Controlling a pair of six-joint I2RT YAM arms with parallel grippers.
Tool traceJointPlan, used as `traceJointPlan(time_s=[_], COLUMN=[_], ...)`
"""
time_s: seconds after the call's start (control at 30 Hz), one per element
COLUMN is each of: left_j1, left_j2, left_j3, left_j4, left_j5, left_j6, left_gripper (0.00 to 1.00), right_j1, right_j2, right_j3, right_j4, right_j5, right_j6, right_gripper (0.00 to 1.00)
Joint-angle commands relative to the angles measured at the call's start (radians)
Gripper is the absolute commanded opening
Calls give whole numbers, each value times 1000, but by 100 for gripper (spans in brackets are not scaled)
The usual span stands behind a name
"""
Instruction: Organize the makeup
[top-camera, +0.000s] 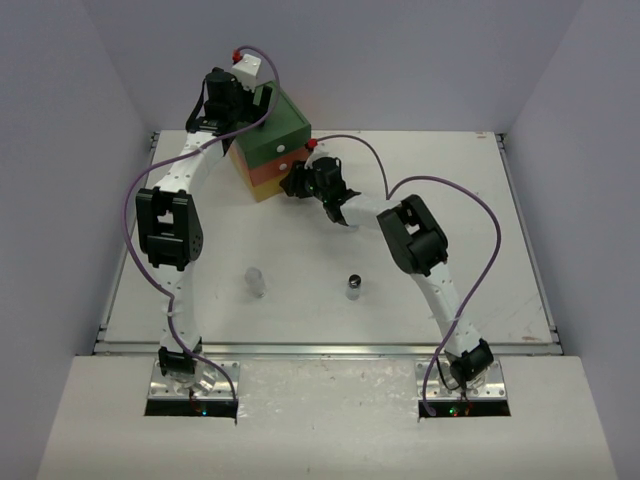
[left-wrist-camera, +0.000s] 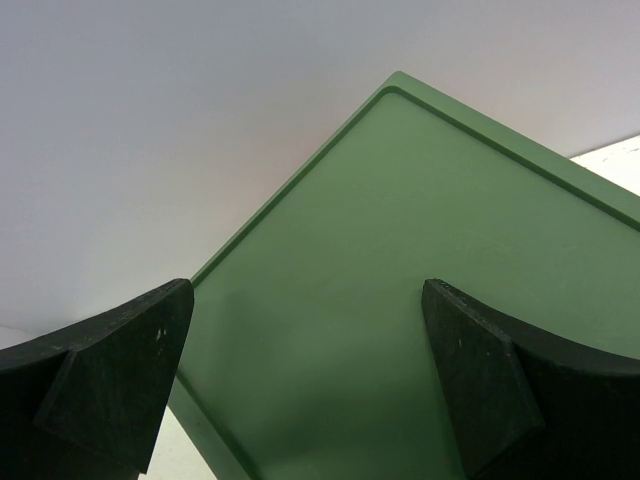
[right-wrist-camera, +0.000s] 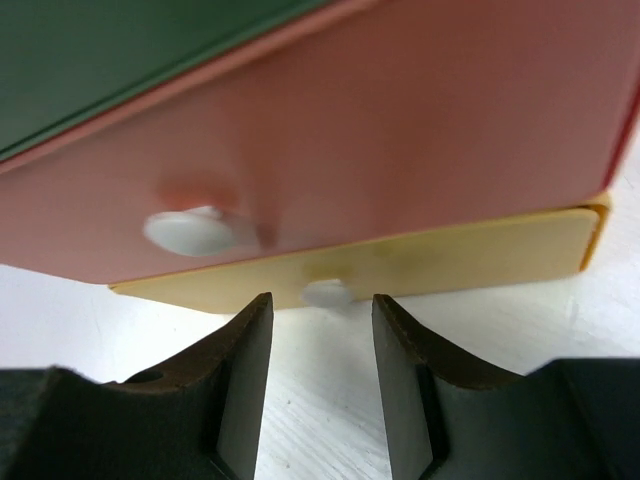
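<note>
Right tool (right-wrist-camera: 320, 305) flanks knob (right-wrist-camera: 325, 293) on yellow drawer (right-wrist-camera: 480, 255).

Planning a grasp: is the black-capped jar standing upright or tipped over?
Upright: in the top view the black-capped jar stands on the table, cap facing up.

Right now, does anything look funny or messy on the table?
The chest sits turned at an angle, not square with the table edge. A clear jar and a black-capped jar stand alone mid-table, away from it. Nothing looks spilled or broken.
</note>
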Motion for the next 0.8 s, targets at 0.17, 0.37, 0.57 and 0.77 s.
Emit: traceJointPlan(time_s=[0.17,0.37,0.57,0.77], left_j1=[-1,0,0,0], left_j2=[87,88,87,88], left_j3=[-34,-32,-32,-29], left_j4=[-221,-221,-221,-221], left_j5=[-12,-32,-32,-32], left_j6=[45,51,52,53], left_gripper=[100,100,100,100], right_j1=[18,18,18,18], right_j2=[26,39,44,47], right_j3=[53,72,90,99], right_j4=[96,87,72,85], right_j5=[56,52,72,72], right_j6=[-71,-89,-98,-101], right_gripper=[44,41,40,31])
